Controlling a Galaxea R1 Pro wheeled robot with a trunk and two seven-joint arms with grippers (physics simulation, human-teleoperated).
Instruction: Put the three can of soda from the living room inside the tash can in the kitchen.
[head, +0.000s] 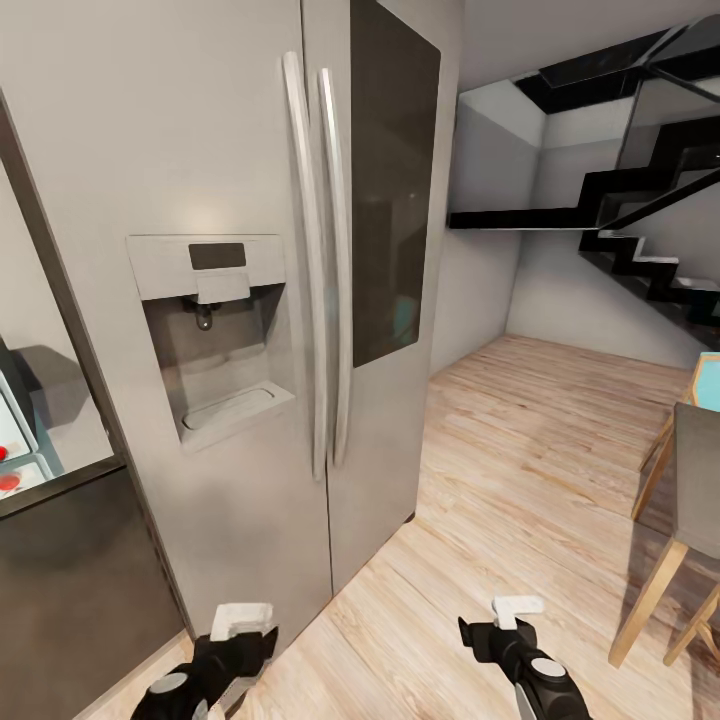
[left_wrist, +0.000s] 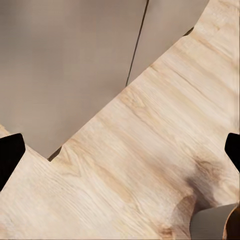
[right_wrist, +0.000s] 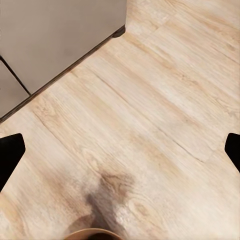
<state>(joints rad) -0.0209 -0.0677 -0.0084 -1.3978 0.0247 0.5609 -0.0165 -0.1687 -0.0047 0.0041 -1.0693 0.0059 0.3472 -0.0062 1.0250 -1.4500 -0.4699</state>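
No can of soda is in view here, but the tash can's rim shows at the bottom of the wrist views. Low in the head view, my left gripper (head: 240, 622) hangs over the wood floor just in front of a tall steel fridge (head: 230, 150). My right gripper (head: 515, 608) hangs further right over bare floor. In the left wrist view the left gripper (left_wrist: 120, 150) is open, its dark fingertips (left_wrist: 9, 152) far apart with only floor between them. The right gripper (right_wrist: 120, 150) is likewise open and empty.
The fridge has a water dispenser (head: 215, 330) and two long handles (head: 325, 260). A dark cabinet (head: 70, 590) adjoins it on the left. A grey chair with wooden legs (head: 690, 500) stands at the right. Black stairs (head: 640, 240) rise at the back, beyond open wood floor (head: 520, 450).
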